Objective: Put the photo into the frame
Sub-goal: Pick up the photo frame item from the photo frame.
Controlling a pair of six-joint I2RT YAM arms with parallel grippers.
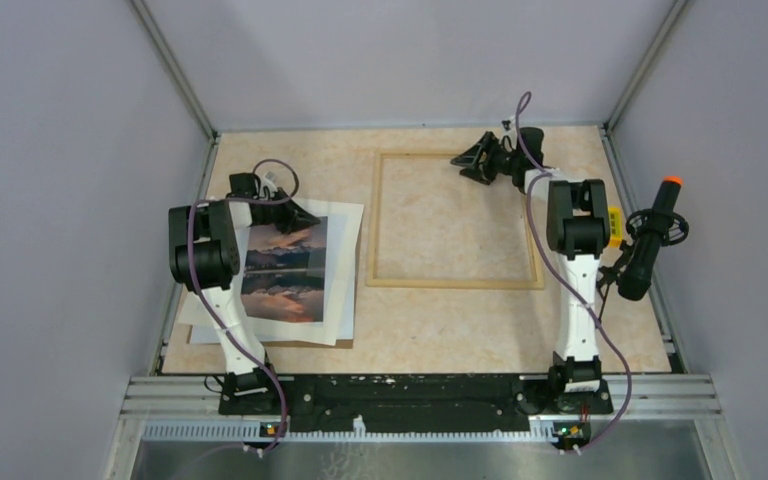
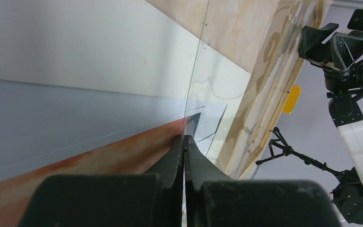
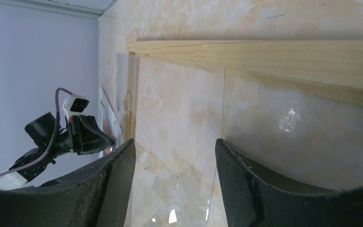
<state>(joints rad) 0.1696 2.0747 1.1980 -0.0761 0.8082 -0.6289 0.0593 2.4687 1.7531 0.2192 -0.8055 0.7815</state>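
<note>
Left claw point(image 2: 184, 138) together at the photo point(image 2: 99, 158); right claw point(image 3: 175, 142) apart over the frame point(image 3: 264, 52); beige table point(image 1: 460, 330), lilac walls point(image 1: 60, 150).

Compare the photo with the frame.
The frame is bigger, an open wooden outline; the photo is a smaller printed sheet. The frame lies centrally; the photo sits left over white sheets. The left gripper pinches the edge of a clear pane; nothing holds the frame. Both are rectangular.
</note>
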